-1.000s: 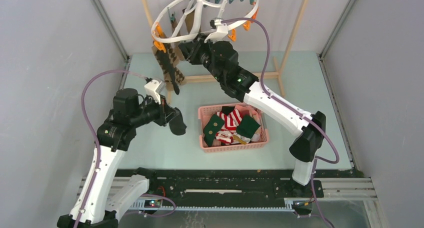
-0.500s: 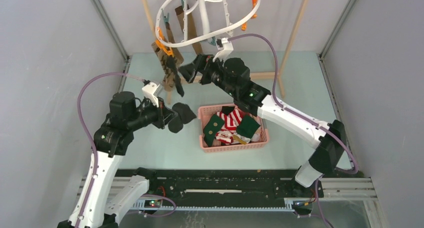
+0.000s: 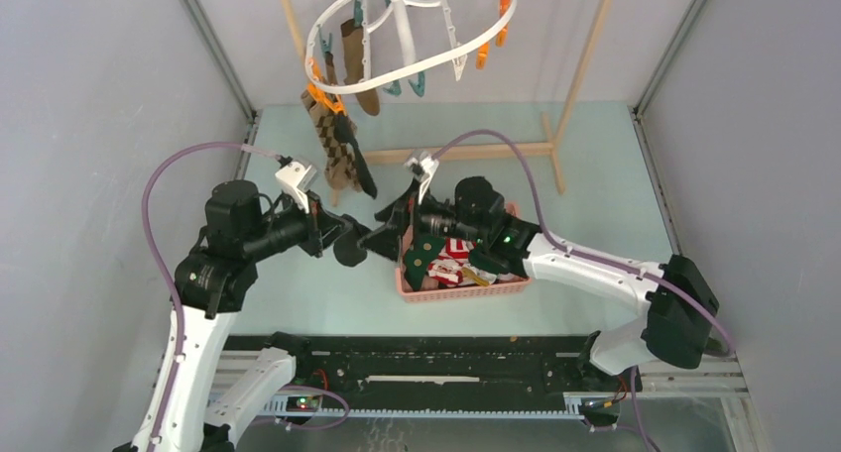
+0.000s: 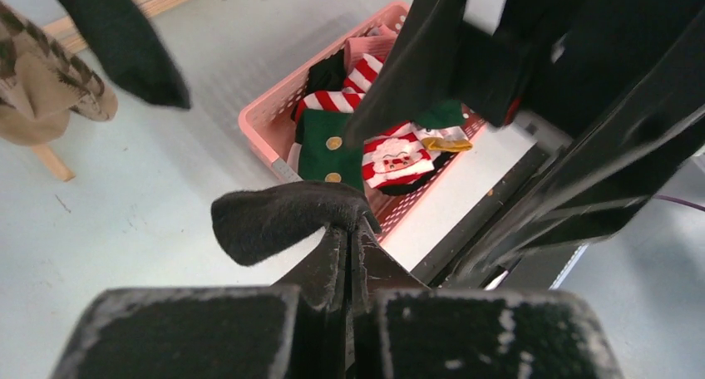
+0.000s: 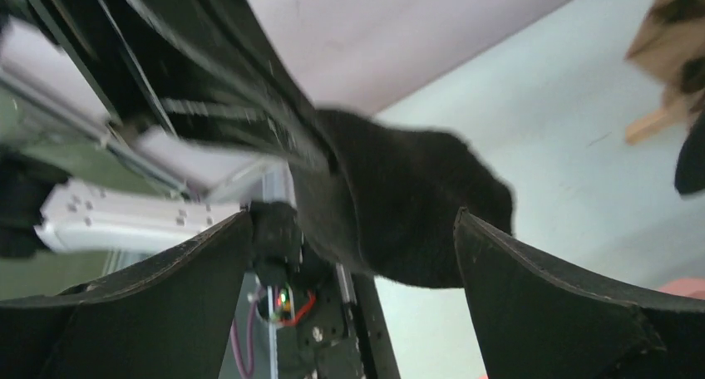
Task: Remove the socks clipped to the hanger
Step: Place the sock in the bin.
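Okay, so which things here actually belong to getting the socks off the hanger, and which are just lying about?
Part of the job: hanger; argyle sock and tan-brown sock hanging from it; black sock pinched in the shut left gripper; open right gripper straddling that sock; pink basket holding socks.
Just there: wooden rack frame; purple cables.

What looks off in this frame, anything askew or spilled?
The hanger looks tilted, not level; the socks still clipped all hang at its left end in the top view. Nothing spilled. The left gripper pinches a black sock beside the basket, the open right gripper straddling it.
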You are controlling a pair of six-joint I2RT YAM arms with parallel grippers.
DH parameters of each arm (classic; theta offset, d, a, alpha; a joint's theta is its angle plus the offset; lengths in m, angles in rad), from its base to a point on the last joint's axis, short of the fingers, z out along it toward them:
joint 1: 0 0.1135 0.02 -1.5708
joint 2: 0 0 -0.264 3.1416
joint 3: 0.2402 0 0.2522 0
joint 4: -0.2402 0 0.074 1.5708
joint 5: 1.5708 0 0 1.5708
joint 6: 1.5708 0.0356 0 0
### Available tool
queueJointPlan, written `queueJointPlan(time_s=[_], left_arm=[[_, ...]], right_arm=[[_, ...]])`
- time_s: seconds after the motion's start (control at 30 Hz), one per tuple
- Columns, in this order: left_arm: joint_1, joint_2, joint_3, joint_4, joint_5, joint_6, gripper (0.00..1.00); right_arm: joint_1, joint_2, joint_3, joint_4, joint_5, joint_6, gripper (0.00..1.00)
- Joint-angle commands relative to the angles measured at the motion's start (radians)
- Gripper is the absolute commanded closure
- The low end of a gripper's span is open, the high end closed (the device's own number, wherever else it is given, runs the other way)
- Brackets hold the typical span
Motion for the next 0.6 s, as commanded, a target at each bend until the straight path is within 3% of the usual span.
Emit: queueJointPlan(time_s=[0.0, 0.3, 0.43, 0.57], left_arm=[[-0.006, -0.003, 0.073, -0.012, 0.060, -0.010, 1.00], [-0.007, -0.019, 0.089, -0.041, 0.093, -0.032, 1.00], [-0.006, -0.011, 0.110, -0.034, 0.117, -0.065, 1.00], [-0.006, -0.007, 0.129, -0.033, 0.131, -0.080, 1.00]], right_arm=[[0.045, 0.015, -0.045, 0.126, -0.099, -0.150, 0.00], [0.081, 0.081, -0.045, 0.302, -0.094, -0.220, 0.02], [0.095, 0.118, -0.029, 0.324, -0.126, -0.217, 0.21], [0.098, 0.118, -0.029, 0.306, -0.149, -0.225, 0.34]])
